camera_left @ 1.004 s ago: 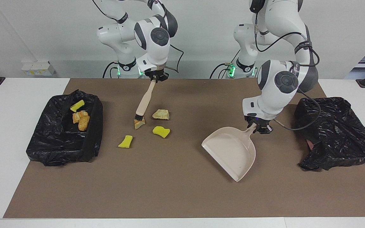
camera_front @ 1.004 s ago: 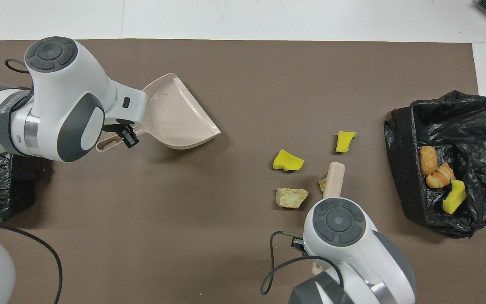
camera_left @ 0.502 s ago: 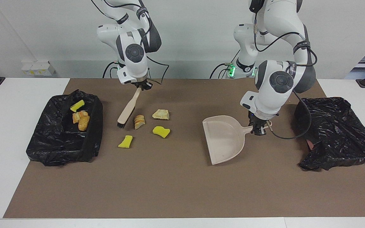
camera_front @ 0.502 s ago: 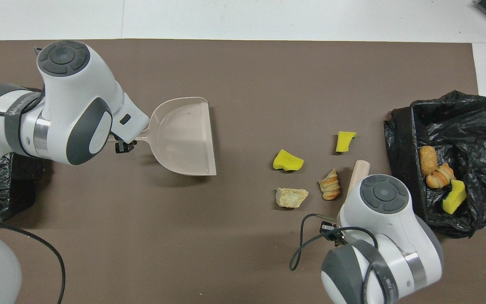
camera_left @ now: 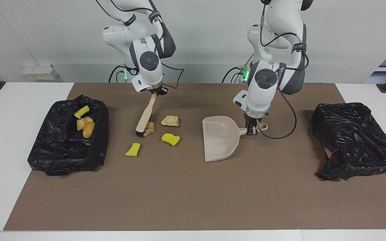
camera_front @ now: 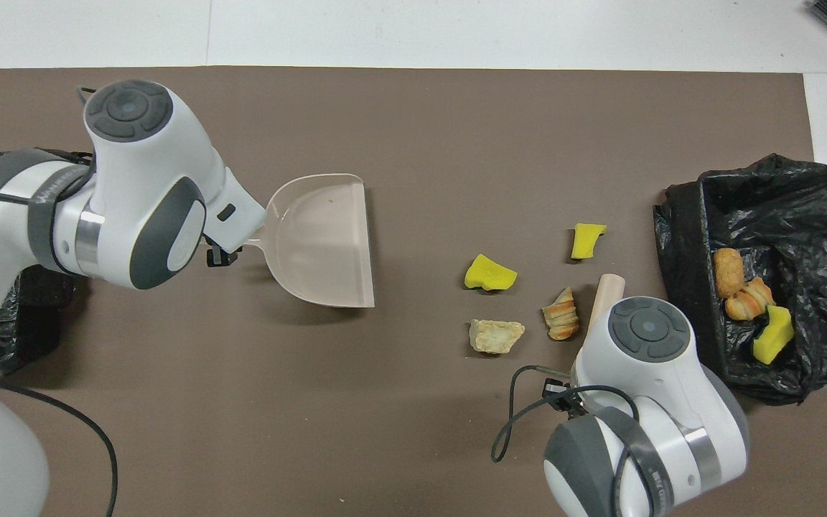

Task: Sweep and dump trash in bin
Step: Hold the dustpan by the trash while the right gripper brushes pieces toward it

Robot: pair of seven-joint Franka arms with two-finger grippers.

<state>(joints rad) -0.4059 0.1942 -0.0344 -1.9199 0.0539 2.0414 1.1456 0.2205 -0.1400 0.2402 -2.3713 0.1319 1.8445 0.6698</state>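
Trash below right gripper

The right gripper holds the brush, its bristles touching a bread lump. Two more scraps lie between that lump and the dustpan in the left gripper.

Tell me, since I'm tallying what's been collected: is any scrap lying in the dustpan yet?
No. The dustpan is bare inside, and four scraps lie on the mat.
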